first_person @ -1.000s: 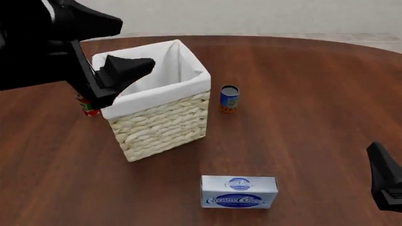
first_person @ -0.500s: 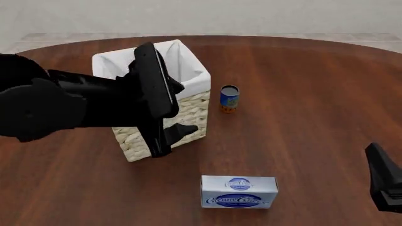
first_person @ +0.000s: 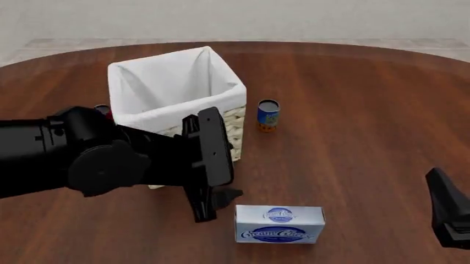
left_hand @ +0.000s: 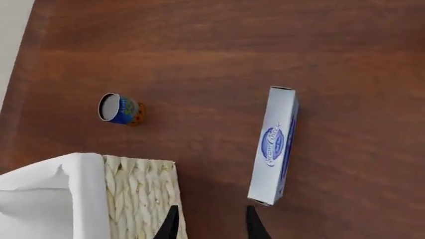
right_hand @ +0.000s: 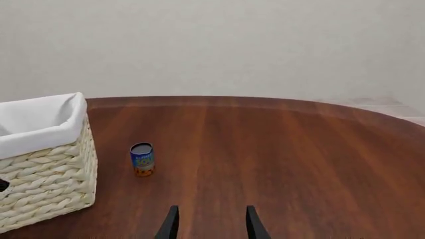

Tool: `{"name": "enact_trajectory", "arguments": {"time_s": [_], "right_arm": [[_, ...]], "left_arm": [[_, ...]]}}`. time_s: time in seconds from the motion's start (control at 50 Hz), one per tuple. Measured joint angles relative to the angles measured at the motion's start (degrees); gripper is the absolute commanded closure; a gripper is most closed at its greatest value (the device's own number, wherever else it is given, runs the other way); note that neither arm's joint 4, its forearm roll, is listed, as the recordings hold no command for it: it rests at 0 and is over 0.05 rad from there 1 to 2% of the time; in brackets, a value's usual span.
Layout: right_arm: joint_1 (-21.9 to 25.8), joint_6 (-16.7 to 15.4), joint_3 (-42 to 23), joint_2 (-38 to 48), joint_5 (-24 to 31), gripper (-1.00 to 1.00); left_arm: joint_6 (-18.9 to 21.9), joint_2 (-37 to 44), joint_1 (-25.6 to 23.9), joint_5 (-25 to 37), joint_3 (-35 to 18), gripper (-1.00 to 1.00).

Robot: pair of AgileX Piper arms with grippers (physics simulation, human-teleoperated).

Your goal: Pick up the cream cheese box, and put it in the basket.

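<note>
Front view: basket shows white liner and part of its woven side.

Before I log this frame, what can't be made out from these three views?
- Red can, front view: mostly hidden behind the left arm and the basket; label unreadable.
- Basket's inside floor: out of sight behind its near wall in the front view, cut off by the picture's edge in both wrist views.
- Right gripper: only the fingertips show.
- Small blue can: print too small to read.
- Cream cheese box: absent from the right wrist view.
</note>
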Motion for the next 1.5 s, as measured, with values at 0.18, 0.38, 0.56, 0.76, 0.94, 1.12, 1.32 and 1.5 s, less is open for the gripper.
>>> {"name": "enact_trajectory", "arguments": {"time_s": [0.18,0.38,0.56,0.76,0.94,1.12,1.32,1.5], "right_arm": [[-0.1,0.1,0.0,0.0,0.2,-1.0],[-0.2,0.3,0.0,0.0,0.5,-1.0],[0.0,0.5,0.0,0.0,0.7,-1.0],[0.2,0.7,0.0,0.0,0.9,-1.0],[0.5,0.8,0.0,0.0,1.2,-1.0],[0.7,0.9,0.0,0.0,1.3,-1.0],[0.9,1.0,0.0,0.0,1.4,-1.0],[0.9,1.1,0.0,0.0,1.4,-1.0]], "left_arm": [[-1.3,2.9,-1.8,-2.4,1.3,-1.0],[-2.3,6.4,-2.9,-5.1,1.9,-1.0],[-2.9,8.6,-4.0,-6.9,2.3,-1.0],[-3.8,10.3,-5.4,-8.7,3.0,-1.0],[-4.5,11.8,-6.4,-10.1,3.7,-1.0],[-4.9,13.3,-6.6,-11.1,3.8,-1.0],[-4.8,15.6,-6.0,-12.7,3.7,-1.0],[-4.7,17.6,-6.0,-14.0,3.5,-1.0]]}}
